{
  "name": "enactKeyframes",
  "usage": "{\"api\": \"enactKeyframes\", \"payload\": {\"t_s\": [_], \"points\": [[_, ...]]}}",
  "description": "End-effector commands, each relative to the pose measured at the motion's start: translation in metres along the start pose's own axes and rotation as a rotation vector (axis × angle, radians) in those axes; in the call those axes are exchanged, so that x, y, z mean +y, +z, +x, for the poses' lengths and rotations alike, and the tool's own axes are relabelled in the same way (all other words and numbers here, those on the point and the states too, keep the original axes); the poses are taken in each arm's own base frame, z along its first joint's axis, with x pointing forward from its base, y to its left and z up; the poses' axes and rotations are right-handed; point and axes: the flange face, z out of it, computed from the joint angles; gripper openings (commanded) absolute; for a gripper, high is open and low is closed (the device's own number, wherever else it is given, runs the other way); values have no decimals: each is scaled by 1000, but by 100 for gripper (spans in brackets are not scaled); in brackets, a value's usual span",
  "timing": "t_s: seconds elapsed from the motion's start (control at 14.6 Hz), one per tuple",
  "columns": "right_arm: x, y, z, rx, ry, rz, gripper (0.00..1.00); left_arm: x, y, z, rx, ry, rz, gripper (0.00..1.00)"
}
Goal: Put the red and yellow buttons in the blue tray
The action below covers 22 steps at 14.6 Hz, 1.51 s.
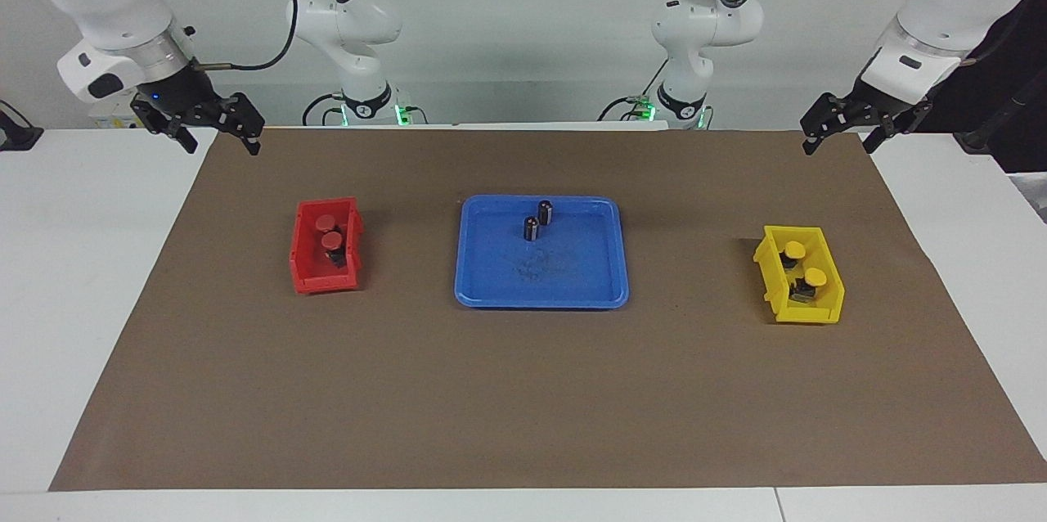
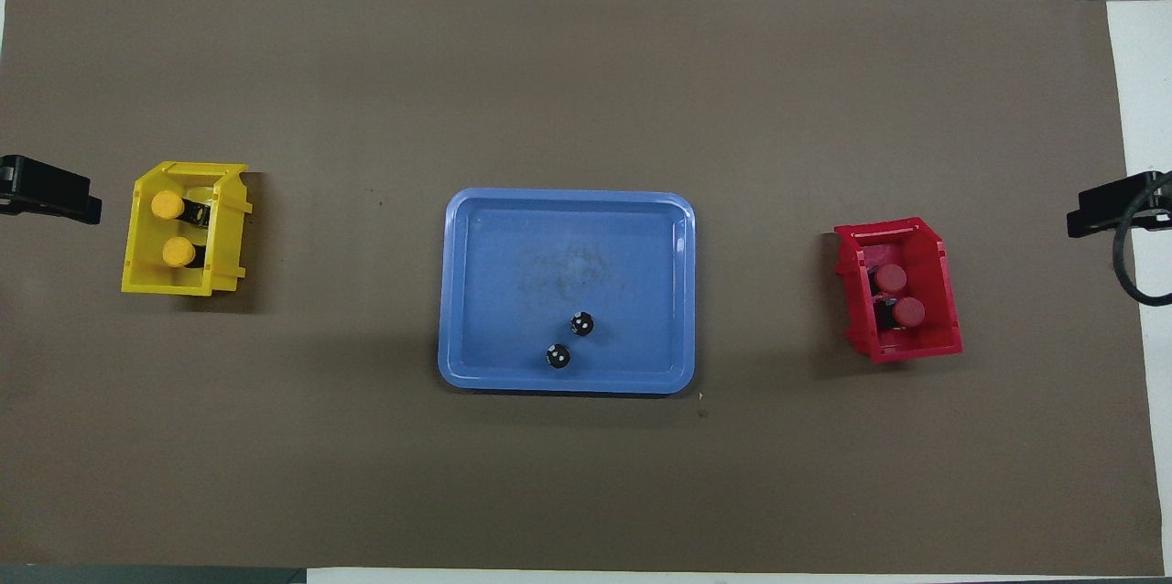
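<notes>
yellow buttons (image 1: 802,263) in yellow bin (image 1: 824,311); blue tray (image 1: 491,293) holds two dark cylinders (image 1: 537,221).

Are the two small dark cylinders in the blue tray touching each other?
Apart. The overhead view shows a strip of blue tray floor between the two dark cylinders; the facing view shows them standing separately too.

White table (image 1: 98,276) — brown mat (image 1: 523,391), pale wall (image 1: 523,31)
</notes>
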Motion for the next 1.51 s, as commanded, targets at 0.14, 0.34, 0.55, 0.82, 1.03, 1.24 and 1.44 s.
{"api": "enactKeyframes", "payload": {"t_s": [0.14, 0.34, 0.55, 0.82, 1.03, 1.24, 1.44], "points": [[-1, -2, -2, 22, 21, 16, 100, -2, -1, -7, 6, -5, -13, 100], [-12, -3, -2, 24, 2, 10, 100, -2, -1, -7, 6, -5, -13, 100], [-9, -2, -3, 20, 3, 6, 100, -2, -1, -7, 6, -5, -13, 100], [-5, 4, -5, 3, 8, 5, 100, -1, -1, -7, 6, -3, -13, 100], [-5, 3, -6, 8, 5, 5, 100, -3, -1, -7, 6, -7, -13, 100], [1, 8, -9, -6, 12, 8, 100, -1, -1, -7, 6, -3, -13, 100], [4, 8, -9, 0, -9, 9, 94, -2, -1, -7, 6, -5, -13, 100]]}}
